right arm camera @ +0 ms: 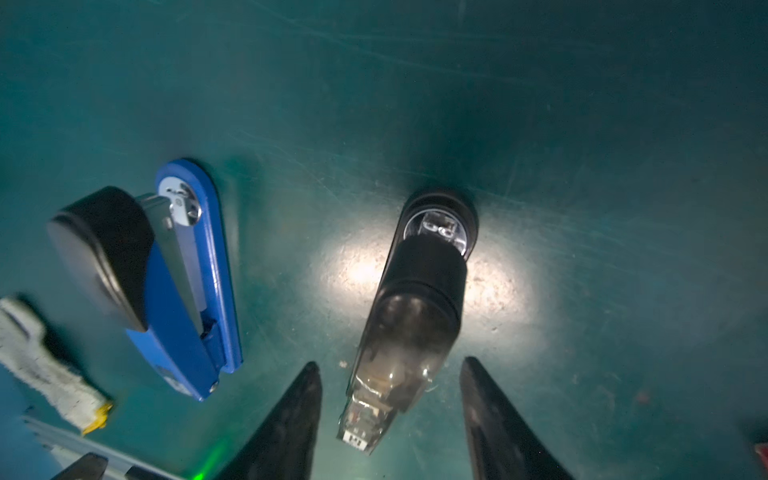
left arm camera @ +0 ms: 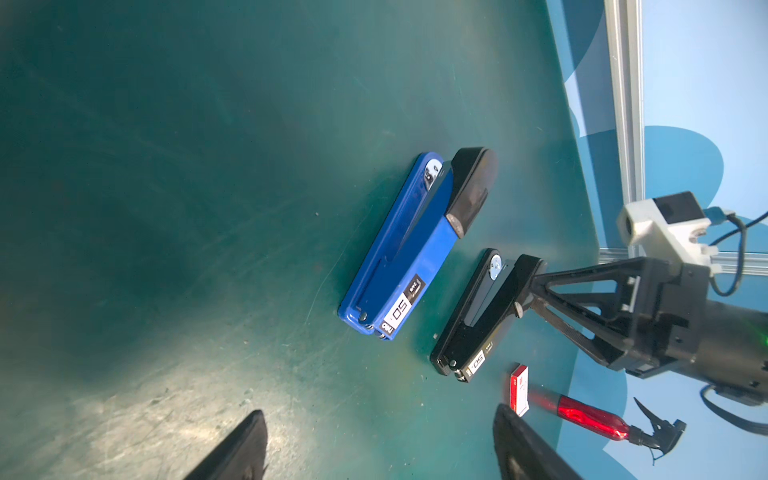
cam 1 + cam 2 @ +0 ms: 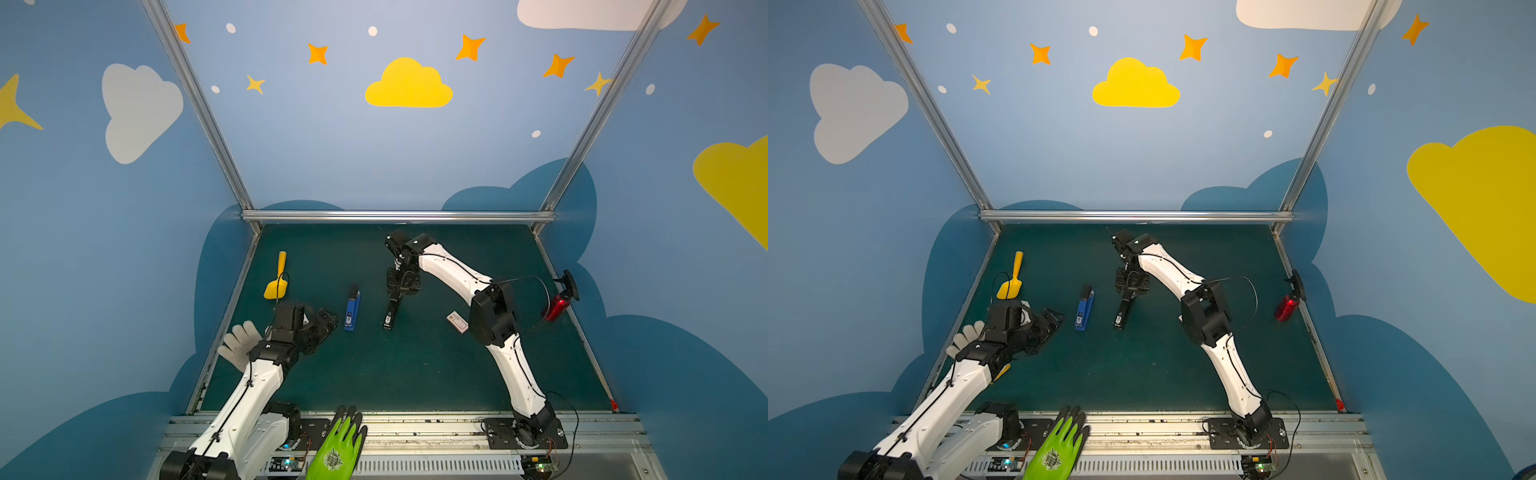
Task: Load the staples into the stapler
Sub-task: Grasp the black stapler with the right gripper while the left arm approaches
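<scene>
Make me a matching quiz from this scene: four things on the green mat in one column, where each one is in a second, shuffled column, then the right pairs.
Things
1. blue stapler
2. black stapler
3. staple box
4. red spray bottle

Places
A. at the right edge of the mat
B. between the open fingers of the right gripper
C. beside the elbow of the right arm
D. lying free, the stapler nearer the left gripper

Pairs: 1-D, 2-B, 3-C, 4-A
</scene>
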Available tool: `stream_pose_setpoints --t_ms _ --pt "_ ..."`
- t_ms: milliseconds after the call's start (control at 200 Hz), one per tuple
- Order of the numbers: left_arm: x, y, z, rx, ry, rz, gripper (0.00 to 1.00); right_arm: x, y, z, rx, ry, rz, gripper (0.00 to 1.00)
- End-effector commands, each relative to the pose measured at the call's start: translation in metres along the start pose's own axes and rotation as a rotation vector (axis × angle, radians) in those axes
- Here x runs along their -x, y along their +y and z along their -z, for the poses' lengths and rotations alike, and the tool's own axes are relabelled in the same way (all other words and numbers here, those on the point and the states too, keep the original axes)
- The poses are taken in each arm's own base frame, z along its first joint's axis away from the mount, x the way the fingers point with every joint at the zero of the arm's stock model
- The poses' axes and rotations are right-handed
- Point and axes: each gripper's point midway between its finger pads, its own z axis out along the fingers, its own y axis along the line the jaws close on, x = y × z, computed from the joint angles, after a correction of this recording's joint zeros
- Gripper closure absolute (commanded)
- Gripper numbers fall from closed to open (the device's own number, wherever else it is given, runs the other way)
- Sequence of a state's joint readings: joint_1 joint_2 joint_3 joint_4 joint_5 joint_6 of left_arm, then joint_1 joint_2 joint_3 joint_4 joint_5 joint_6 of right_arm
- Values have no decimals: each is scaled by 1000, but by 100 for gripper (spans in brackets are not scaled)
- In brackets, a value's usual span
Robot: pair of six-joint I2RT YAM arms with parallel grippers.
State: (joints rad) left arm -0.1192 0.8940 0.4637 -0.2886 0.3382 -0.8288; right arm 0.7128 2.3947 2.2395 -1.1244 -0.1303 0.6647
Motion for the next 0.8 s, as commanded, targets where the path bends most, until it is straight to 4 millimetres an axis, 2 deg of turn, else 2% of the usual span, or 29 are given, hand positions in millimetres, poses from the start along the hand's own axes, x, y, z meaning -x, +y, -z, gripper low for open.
stream_pose_setpoints --t_ms 0,150,386,486,626,726,796 --pt "-8 6 -3 5 24 17 16 -4 -8 -8 -65 32 -15 51" --pt "-12 7 -4 -3 33 26 16 0 -12 -12 -93 29 8 62" --pt "-15 4 -8 -7 52 22 16 4 -28 -6 -203 -14 84 61" --pt "-16 1 -11 -10 57 20 16 5 -27 -9 -206 -15 129 55" --pt "-18 -5 -14 -5 74 -1 16 9 -23 -16 -188 -16 151 52" --pt "-20 -6 -15 -2 80 -9 16 12 -17 -20 -160 -16 156 53" --pt "-22 -7 -14 -2 83 -11 16 13 -14 -20 -149 -18 159 59"
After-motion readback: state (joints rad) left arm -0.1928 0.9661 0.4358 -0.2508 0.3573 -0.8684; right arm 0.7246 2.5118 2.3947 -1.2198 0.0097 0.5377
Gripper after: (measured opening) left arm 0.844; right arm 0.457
